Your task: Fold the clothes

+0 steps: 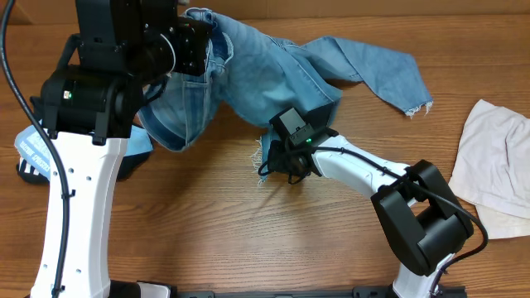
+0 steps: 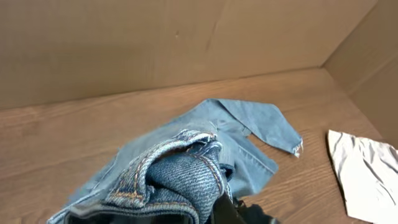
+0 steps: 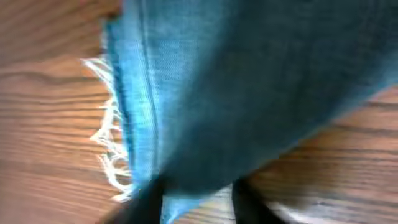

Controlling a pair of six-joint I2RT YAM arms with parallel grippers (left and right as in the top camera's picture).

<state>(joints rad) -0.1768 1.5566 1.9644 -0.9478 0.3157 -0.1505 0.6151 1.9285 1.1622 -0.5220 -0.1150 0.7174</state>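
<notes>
The long light-blue denim jeans [image 1: 273, 74] sprawl across the 12 o'clock side of the brown wooden table [image 1: 207, 215]. At 11 o'clock the left gripper [image 2: 239, 213] appears clamped on the bunched waistband [image 2: 180, 168], held off the wood. Near centre, the right gripper [image 1: 284, 159] is closing on a frayed hem [image 3: 115, 143], its fingers only slightly apart. The free leg [image 1: 389, 79] trails toward 2 o'clock. Uneven pulling could twist the denim. The thin hem could also slip from its pinch, spoiling the fold.

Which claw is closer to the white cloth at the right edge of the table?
Right. The right claw is closing on the jeans mid-table, left of the white cloth; the left claw holds them farther left still.
</notes>
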